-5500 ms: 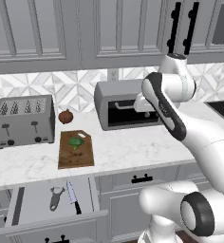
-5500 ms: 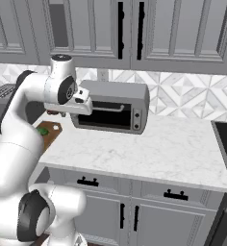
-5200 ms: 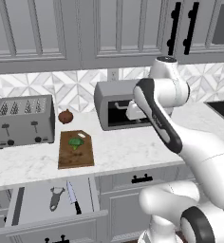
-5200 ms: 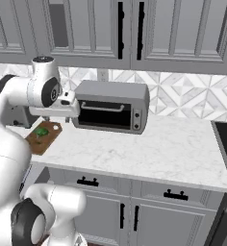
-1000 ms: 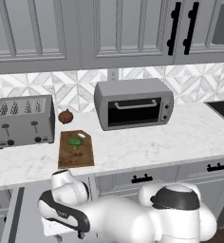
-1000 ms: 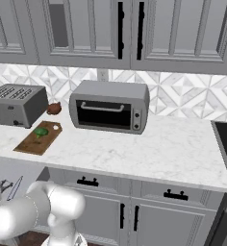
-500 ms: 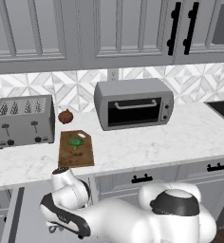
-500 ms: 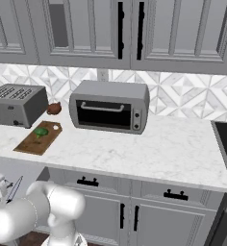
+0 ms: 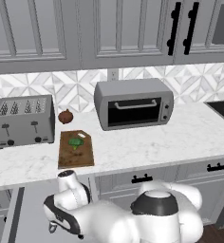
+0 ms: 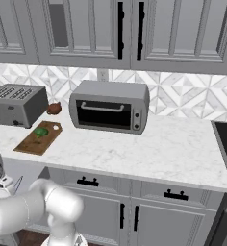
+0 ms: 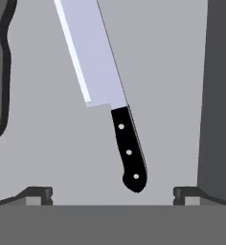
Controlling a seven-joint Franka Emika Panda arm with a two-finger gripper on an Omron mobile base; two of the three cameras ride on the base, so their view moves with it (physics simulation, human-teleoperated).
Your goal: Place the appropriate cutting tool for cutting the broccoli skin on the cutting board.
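Down in the open drawer below the counter, my gripper hangs over the kitchen knife, jaws spread wide with 1 fingertip on each side of the black handle and nothing between them yet. About 5 seconds ago my arm stood upright in front of the toaster oven; it has since folded down below the counter edge, and over the last second the hand has gone on settling toward the drawer. That puts me at the reach, with the grasp not yet made (the grey shape at the left edge of the hand view is probably the peeler, the wrong tool for this job). The knife lies flat on the drawer floor, blade pointing away from me. The cutting board waits on the counter beside the toaster, the broccoli resting on it.
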